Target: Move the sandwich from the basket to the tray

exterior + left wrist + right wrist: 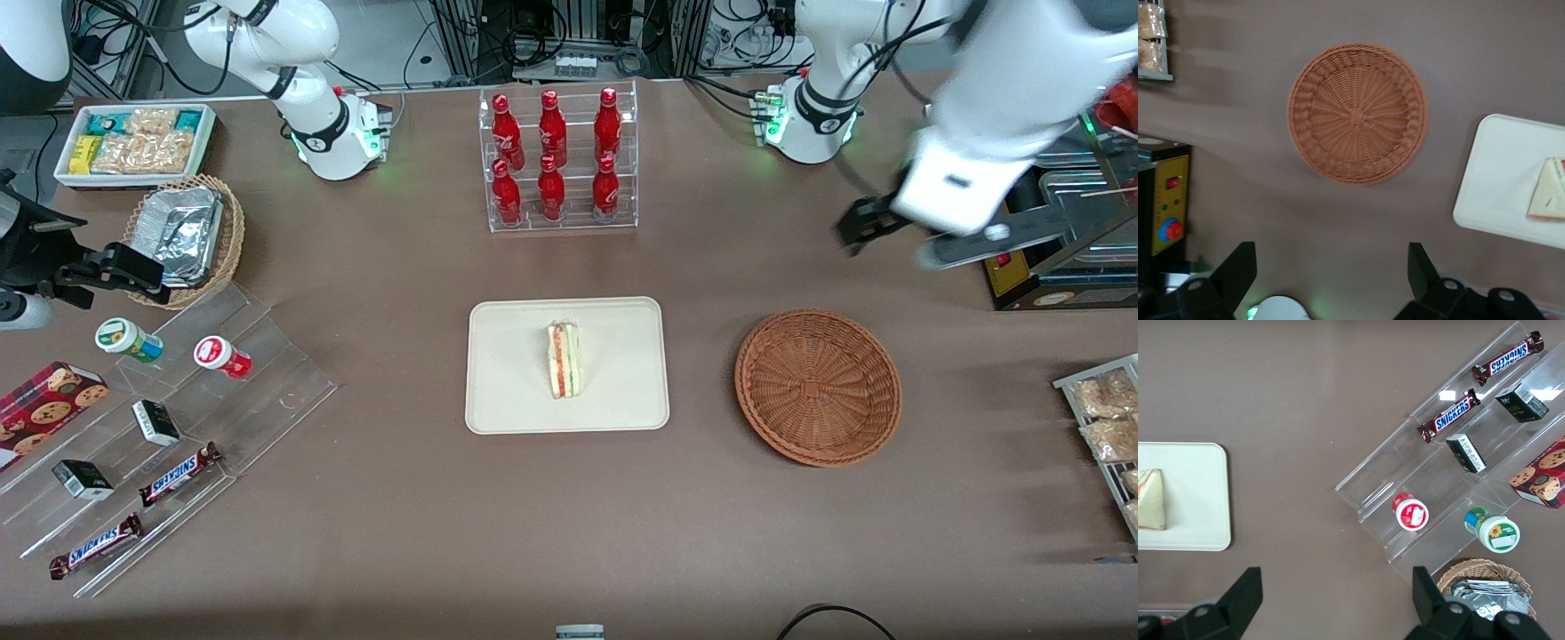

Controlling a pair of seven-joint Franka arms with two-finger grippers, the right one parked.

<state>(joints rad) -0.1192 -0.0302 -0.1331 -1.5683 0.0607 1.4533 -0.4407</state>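
The tool (861,222), at the upper right of the front frame, hangs above bare bench (400,498) with its dark fingers (1237,270) spread wide apart and nothing between them; it is farther from the front camera than the basket (818,387) and well apart from it, toward the working arm's end of the bench. The basket, round and reddish-brown, sits right of centre in the front frame with nothing inside it; the left wrist view shows its whole woven floor (1358,122) bare. The tray (498,373), cream-white with rounded corners, lies at the centre of the front frame, beside the basket but not touching it. The sandwich (564,359) lies on the tray near its middle, a wedge with a red-orange and pale green filling band showing along one cut edge; the same wedge appears in the left wrist view (1548,200) and in the right wrist view (1151,499). A clear rack of red bottles (556,158) stands upper centre in the front frame, farther from the camera than the tray. A stepped clear stand (258,373) with snack bars (178,476) and small tubs (222,357) fills the lower left.
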